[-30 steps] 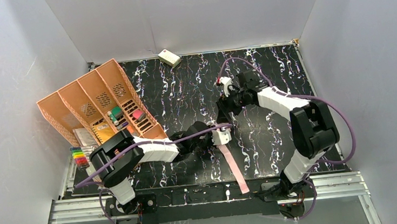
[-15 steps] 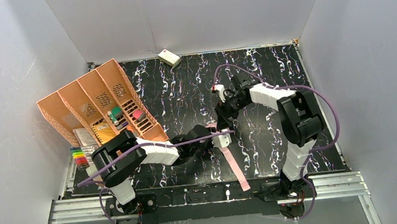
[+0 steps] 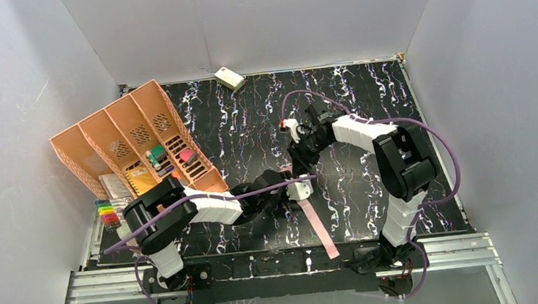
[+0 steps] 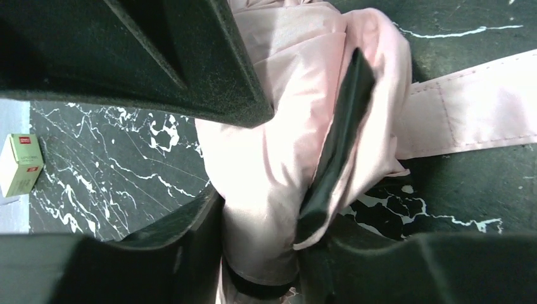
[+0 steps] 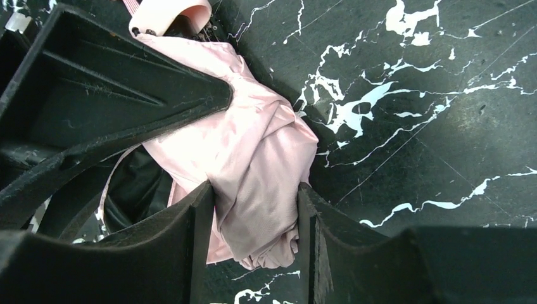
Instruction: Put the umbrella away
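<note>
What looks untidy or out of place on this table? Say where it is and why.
The umbrella, in the middle of the table, is a crumpled bundle with black lining showing, and its pink strap trails unfastened toward the near edge. Nothing looks spilled or broken.

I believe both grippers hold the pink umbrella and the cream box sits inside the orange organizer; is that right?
Not quite: the top external view shows the cream box on the table by the back wall, outside the orange organizer. Left gripper and right gripper do hold the pink umbrella.
</note>
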### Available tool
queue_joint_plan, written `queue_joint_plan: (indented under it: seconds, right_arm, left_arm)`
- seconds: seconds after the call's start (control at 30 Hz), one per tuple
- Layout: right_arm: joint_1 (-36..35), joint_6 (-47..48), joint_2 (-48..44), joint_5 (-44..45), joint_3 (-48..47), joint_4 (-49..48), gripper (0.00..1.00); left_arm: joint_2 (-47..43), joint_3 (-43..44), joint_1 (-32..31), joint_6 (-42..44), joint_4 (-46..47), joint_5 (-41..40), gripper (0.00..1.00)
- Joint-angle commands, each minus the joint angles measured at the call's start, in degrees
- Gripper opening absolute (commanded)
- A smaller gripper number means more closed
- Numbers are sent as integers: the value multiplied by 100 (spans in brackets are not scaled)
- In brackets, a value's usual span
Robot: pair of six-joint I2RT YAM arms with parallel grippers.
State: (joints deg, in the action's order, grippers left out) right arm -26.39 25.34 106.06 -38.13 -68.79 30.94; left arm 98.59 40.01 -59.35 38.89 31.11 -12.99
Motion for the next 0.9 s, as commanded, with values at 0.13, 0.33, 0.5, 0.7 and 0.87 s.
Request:
queue_joint_plan:
  seconds: [0.13, 0.33, 0.5, 0.7, 0.87]
  right_arm:
    - [-419, -102, -259, 1692, 929, -614, 44]
    - [-672, -186, -442, 2125, 1317, -1027, 44]
    - [-900, -207, -613, 2756, 1652, -1382, 49]
    - [-1175, -210, -1233, 3258, 2591, -2555, 43]
    - [-1288, 209, -1548, 3264, 3115, -2955, 39]
  left_arm:
    - [-591, -257, 119, -985, -1005, 246, 63]
    - [-1380, -337, 130, -1453, -1438, 628, 83]
    - [-2205, -462, 147, -1859, -1947, 783, 88]
    - [-3007, -613, 687, -2407, -1933, 1030, 91]
    - [-3142, -450, 1555, -2720, -1802, 1999, 91]
